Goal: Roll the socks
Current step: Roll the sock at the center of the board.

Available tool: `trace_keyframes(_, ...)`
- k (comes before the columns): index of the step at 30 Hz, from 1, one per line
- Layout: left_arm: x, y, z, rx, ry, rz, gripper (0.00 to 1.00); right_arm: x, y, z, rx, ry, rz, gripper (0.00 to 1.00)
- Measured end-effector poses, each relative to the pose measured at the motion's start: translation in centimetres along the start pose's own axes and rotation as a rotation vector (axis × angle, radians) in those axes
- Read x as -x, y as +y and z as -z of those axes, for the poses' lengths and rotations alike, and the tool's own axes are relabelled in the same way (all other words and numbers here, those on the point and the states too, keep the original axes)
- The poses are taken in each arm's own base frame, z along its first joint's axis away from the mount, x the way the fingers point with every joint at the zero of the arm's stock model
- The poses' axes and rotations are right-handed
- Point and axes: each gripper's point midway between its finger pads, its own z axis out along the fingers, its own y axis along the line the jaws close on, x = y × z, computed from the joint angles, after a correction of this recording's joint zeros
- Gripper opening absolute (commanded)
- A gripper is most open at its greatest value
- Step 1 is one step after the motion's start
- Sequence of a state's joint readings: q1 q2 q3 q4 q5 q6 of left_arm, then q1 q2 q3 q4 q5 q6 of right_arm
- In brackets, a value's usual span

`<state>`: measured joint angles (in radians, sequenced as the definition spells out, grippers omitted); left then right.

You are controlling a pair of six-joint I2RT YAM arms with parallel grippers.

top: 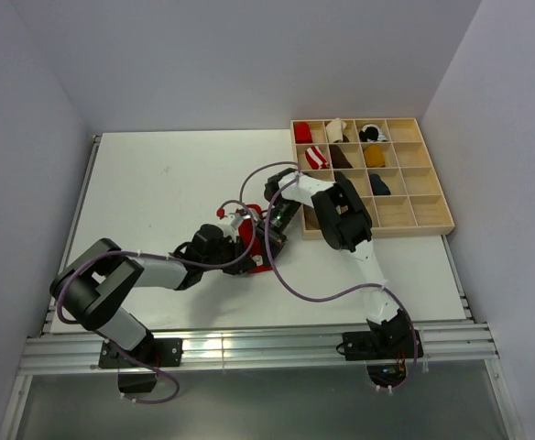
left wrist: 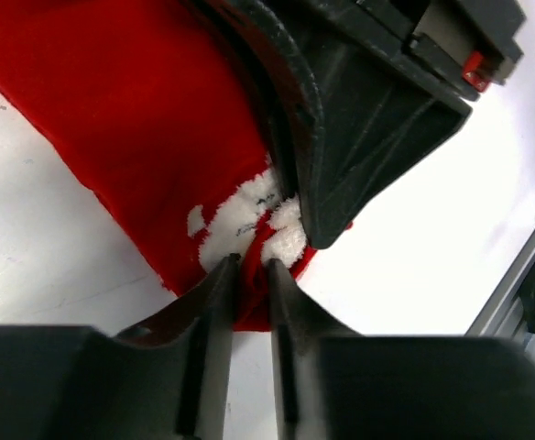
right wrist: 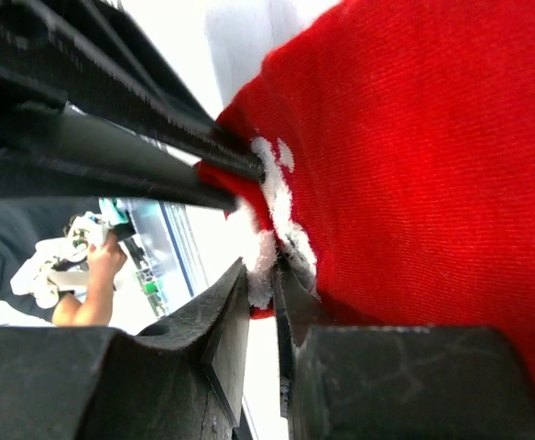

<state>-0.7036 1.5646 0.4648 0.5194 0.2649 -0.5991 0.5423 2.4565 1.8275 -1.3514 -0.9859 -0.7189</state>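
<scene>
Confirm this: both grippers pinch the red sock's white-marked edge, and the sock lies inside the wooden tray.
Not inside it: the top view shows the red sock on the white table, left of the wooden tray. The left gripper and right gripper do pinch its white-marked edge.

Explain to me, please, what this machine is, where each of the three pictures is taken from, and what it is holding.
These are two robot arms bolted at the near edge of a white table. The wide picture comes from a fixed camera above and behind them; the two close-ups come from cameras on the wrists. At the far right stands a wooden tray of compartments, several holding sock bundles. Mid-table lies a red sock with white marks. The left gripper and right gripper both pinch its edge, close together.
</scene>
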Motion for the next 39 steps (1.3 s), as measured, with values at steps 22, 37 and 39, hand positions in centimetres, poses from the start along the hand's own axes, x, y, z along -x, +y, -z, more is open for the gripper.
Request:
trace_keyframes(22,-1.3,-0.2,0.2,0.09,0.28,0.56,0.0,1.0,-0.6,5.8,-0.487,-0.233,0.195,0.49)
trace_keyframes(37,-4.7,-1.2,2.7,0.055,0.546,0.857,0.0,-2.8,5.0,3.7,-0.808,-0.288,0.842,0.49)
trace_keyframes(39,-4.5,-0.9,2.9,0.05,0.544,0.859,0.0,-3.2,5.8,2.1,-0.804,-0.257,0.928,0.49)
